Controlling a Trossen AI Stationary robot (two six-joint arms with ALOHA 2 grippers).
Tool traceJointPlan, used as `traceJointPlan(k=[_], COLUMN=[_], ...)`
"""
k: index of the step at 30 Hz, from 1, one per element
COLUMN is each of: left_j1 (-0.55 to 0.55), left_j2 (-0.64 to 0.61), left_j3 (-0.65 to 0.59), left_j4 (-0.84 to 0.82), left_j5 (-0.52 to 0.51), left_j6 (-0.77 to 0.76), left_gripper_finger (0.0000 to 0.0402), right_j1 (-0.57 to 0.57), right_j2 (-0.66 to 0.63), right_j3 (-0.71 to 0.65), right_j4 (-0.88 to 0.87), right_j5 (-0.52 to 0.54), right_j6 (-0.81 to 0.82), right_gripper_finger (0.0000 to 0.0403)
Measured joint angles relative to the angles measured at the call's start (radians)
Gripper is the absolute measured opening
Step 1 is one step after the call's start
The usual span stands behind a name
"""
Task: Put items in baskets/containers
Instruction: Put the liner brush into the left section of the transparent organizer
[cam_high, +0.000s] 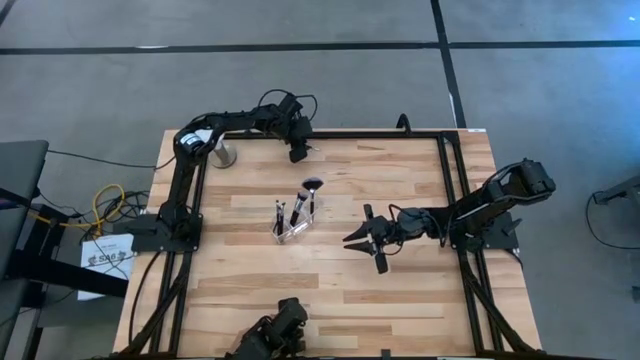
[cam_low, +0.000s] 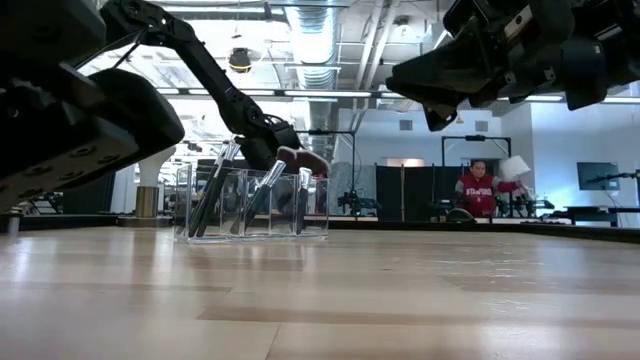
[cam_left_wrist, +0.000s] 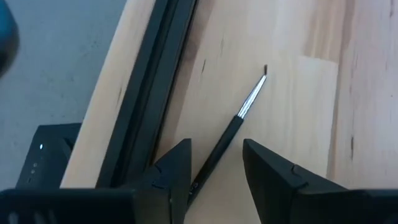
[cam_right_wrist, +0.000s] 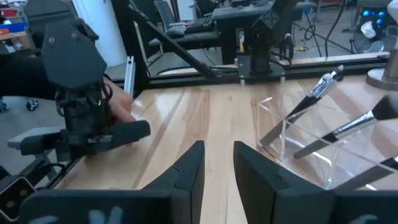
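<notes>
Left claw (cam_left_wrist: 214, 177) hangs at the bench's far edge, fingers parted on either side of a thin brush (cam_left_wrist: 239, 121) lying there, not yet pinched. Next: close, lift, and carry it to the clear cup (cam_high: 293, 228) mid-bench. Right claw (cam_right_wrist: 217, 163) waits beside the cup, narrowly parted, empty.

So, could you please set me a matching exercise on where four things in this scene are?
1. clear cup
2. loose brush
3. right gripper
4. metal-based stand

A. between the jaws of the left gripper
B. at a corner, on the left gripper's side
C. centre, with brushes inside
D. right of the cup, empty

Pairs: 1-C, 2-A, 3-D, 4-B.
</notes>
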Motion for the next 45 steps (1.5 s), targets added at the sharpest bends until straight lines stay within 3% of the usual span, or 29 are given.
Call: traceJointPlan(k=[20, 30, 36, 45], left_j1=[-0.022, -0.071, -0.073, -0.094], left_j2=[-0.005, -0.018, -0.019, -0.019], left_j3=[0.003, 0.004, 0.004, -0.009], left_j4=[-0.081, -0.176, -0.22, -0.212], left_j5=[-0.036, -0.104, -0.108, -0.17], left_j6=[-0.069, -0.121, -0.095, 0.088], left_gripper_finger=[0.014, 0.014, 0.014, 0.014], right_j1=[0.088, 0.192, 0.238, 0.262], right_j2=[0.0, 0.0, 0.0, 0.0], right_j3=[0.037, 0.037, 0.037, 0.037], right_j4=[-0.002, -0.016, -0.016, -0.016], right_j5=[0.006, 0.123, 0.185, 0.214], right_j6=[0.006, 0.034, 0.034, 0.034], right_gripper_finger=[0.0075, 0.0075, 0.0075, 0.0075])
